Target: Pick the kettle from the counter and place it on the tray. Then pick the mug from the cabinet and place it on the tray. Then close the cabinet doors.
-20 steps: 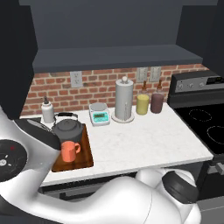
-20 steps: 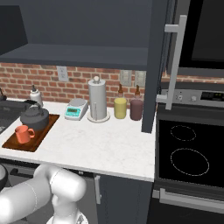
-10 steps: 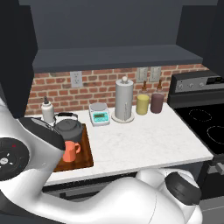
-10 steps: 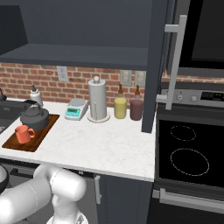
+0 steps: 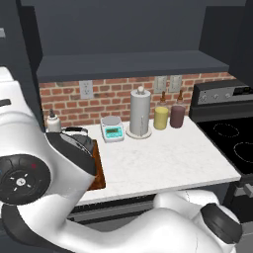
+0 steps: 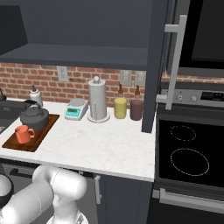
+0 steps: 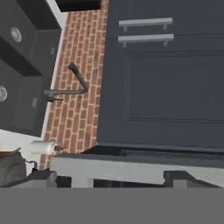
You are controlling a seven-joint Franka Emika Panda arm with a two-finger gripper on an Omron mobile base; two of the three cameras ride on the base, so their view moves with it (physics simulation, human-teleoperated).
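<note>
Gripper [image 7: 111, 177] jaws stand spread wide, empty, facing a cabinet door [image 7: 166, 87] with two silver bar handles [image 7: 145, 22]. One kettle [image 6: 34, 118] and one mug [image 6: 23, 134] sit on one tray [image 6: 41, 133] at the counter's [image 6: 113, 146] left end. Farther back stand one scale [image 6: 75, 109], one paper-towel cylinder [image 6: 97, 99] and two jars [image 6: 120, 107]. One open cabinet door [image 6: 155, 65] hangs rightward.

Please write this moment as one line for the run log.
kettle: on tray | mug: on tray | cabinet doors: open | gripper: open, holds nothing
</note>
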